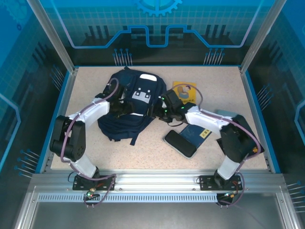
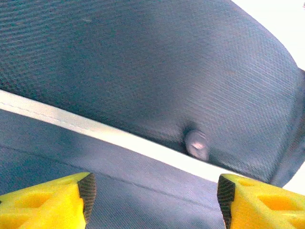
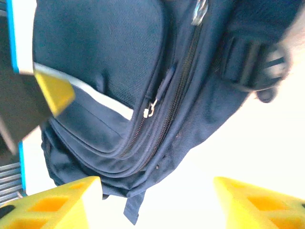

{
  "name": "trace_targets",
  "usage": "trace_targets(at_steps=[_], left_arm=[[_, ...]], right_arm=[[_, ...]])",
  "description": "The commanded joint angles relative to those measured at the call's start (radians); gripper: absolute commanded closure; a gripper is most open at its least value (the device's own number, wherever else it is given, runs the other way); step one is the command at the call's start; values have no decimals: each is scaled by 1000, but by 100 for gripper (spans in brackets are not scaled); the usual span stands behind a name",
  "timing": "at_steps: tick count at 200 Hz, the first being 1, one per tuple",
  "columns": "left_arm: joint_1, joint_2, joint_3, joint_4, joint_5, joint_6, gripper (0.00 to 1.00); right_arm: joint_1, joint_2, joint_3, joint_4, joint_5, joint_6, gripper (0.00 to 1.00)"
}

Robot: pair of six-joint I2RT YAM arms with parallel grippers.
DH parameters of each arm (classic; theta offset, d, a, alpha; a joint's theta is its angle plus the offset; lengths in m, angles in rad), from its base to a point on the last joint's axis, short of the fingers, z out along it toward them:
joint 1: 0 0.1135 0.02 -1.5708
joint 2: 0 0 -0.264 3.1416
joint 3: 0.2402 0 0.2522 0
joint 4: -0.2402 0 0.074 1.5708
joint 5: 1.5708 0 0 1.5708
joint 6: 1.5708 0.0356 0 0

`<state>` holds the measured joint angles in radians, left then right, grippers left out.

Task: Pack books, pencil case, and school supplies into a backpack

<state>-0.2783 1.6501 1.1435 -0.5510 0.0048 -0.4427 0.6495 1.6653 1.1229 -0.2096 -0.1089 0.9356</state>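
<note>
1. Backpack [image 1: 131, 102] lay flat on the bench [image 1: 219, 86], left of centre, between the two arms.
2. Top view gave the layout: yellow book [image 1: 184, 90] just right of the backpack's top, dark blue book [image 1: 199, 133] nearer the right arm, and a black flat item [image 1: 180, 143] against its near-left side.
3. Left wrist view gave fabric detail too small to make out from above. The left fingers [image 2: 47, 202] stood wide apart with nothing held, close over navy cloth, a white stripe [image 2: 95, 126] and a small round stud [image 2: 196, 143].
4. In the right wrist view the right fingers [image 3: 57, 202] were also spread and empty, at the backpack's edge over bare bench. Zipper pull [image 3: 150, 109] and a dark strap buckle [image 3: 252, 67] were readable here.
5. The same view caught a yellow fingertip [image 3: 53, 90] of the left arm on the backpack.
</note>
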Motion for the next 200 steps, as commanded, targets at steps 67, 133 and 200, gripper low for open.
trace_targets(at_steps=[67, 133, 200], left_arm=[[-370, 134, 211, -210, -434, 369, 36], [-378, 242, 265, -263, -462, 430, 49], [-377, 333, 288, -262, -558, 449, 57]], right_arm=[[-172, -264, -238, -79, 193, -40, 0], [-205, -281, -287, -59, 138, -8, 0], [-203, -224, -270, -27, 73, 10, 1]])
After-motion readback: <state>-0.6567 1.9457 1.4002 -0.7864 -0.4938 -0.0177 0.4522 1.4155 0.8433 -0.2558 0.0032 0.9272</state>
